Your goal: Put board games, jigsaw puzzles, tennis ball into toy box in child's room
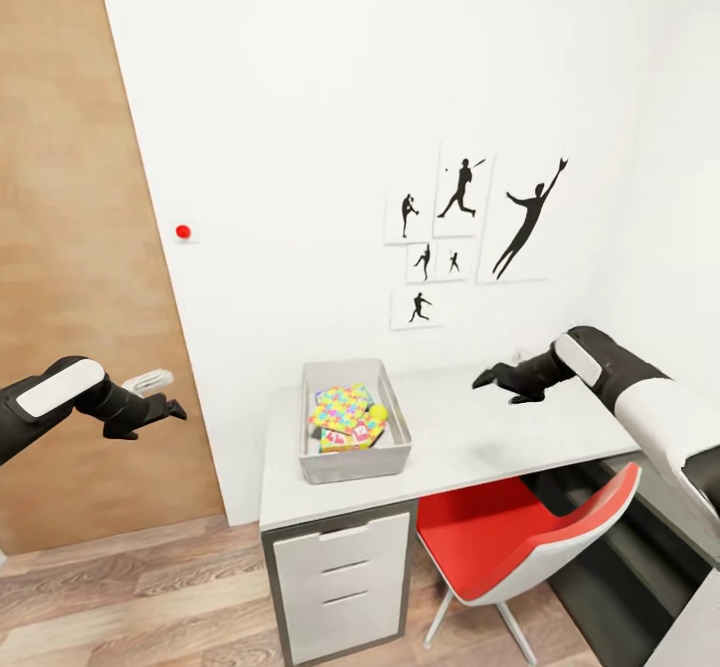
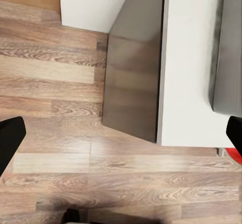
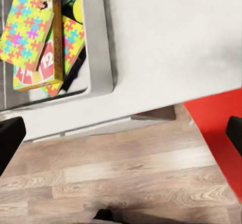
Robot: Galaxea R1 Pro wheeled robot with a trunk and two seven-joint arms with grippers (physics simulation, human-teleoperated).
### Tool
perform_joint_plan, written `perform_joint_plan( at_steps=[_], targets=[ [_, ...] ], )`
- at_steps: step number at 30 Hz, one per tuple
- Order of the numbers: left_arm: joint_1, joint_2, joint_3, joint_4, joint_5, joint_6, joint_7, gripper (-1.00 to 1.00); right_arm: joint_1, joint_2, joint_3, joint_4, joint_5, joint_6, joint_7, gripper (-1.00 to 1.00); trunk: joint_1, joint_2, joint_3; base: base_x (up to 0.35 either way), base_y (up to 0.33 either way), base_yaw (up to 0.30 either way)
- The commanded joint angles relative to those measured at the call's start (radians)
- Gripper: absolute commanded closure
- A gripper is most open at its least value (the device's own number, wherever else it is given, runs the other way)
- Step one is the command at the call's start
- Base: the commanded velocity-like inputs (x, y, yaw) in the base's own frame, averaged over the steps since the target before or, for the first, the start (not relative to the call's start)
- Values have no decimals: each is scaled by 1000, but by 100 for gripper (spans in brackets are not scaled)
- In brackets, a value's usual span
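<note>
Here, the black right gripper (image 1: 497, 383) hovers with fingers spread over the white desk (image 1: 500, 437), empty. The black left gripper (image 1: 168, 409) hangs spread beside it. Colourful jigsaw puzzles (image 3: 29, 24) and a yellow tennis ball (image 1: 378, 413) lie inside the grey rectangular toy box (image 1: 355, 462) on the desk.

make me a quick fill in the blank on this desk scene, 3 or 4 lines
1. The toy box sits on the ____.
2. The chair tucked under the desk is ____.
3. The ball inside the toy box is ____.
4. The puzzles lie ____ the toy box.

Missing words: desk; red; yellow; inside
</note>
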Motion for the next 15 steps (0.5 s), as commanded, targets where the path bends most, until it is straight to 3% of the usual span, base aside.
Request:
perform_joint_plan(
  at_steps=[1, 6, 15],
  targets=[
    [-1, 1, -6, -2, 11, -2, 7, -100, 25, -18, 23, -51, 8, 1, 42, -100, 1, -1, 1, 0, 0, -72],
    [-1, 1, -6, -2, 11, -2, 7, -100, 133, -80, 75, -232, 7, 1, 174, -100, 1, -1, 9, 0, 0, -44],
    [0, -3, -8, 38, 10, -3, 7, -100, 329, -95, 100, -365, 11, 1, 226, -100, 1, -1, 24, 0, 0, -5]
  ],
)
